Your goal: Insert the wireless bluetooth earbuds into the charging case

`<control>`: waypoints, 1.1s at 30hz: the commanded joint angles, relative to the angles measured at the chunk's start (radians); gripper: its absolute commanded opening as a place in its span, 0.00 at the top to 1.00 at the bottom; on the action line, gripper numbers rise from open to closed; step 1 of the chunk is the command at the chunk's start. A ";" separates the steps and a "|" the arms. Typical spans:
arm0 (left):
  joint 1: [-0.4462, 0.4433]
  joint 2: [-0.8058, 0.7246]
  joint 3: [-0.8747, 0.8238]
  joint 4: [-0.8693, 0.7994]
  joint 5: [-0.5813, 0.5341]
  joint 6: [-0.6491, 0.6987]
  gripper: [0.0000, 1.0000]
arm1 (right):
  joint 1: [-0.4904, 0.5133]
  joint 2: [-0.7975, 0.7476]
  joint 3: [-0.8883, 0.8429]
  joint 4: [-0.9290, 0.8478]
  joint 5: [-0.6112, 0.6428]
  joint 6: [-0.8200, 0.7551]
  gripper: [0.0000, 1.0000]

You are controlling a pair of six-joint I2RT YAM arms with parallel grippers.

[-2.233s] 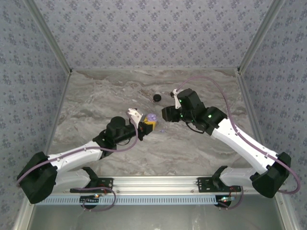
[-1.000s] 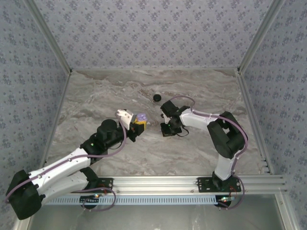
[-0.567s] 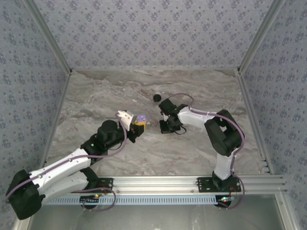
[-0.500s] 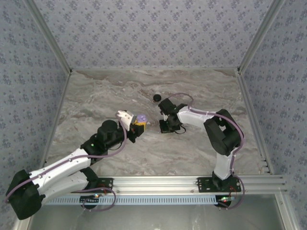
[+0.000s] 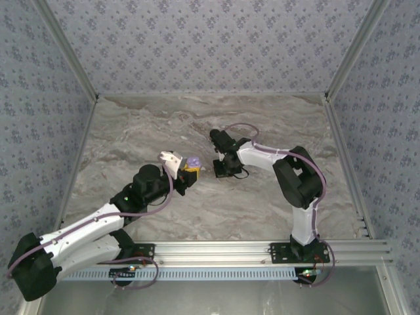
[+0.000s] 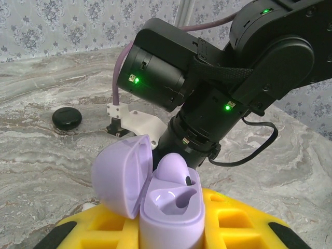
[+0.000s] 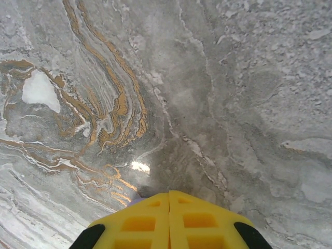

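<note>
Carefully: your left gripper clamps the lilac case, lid open, with one lilac earbud seated and the socket beside it apparently empty. Your right gripper, at the case's 3 o'clock, is pinched closed just above the surface. Whether it carries a bud, I cannot tell. Hold the case level, line up over the empty socket, and lower slowly.
</note>
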 commanded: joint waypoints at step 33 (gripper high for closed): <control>-0.007 0.019 0.019 0.032 0.008 -0.010 0.77 | 0.015 0.066 0.172 -0.221 -0.072 -0.179 0.61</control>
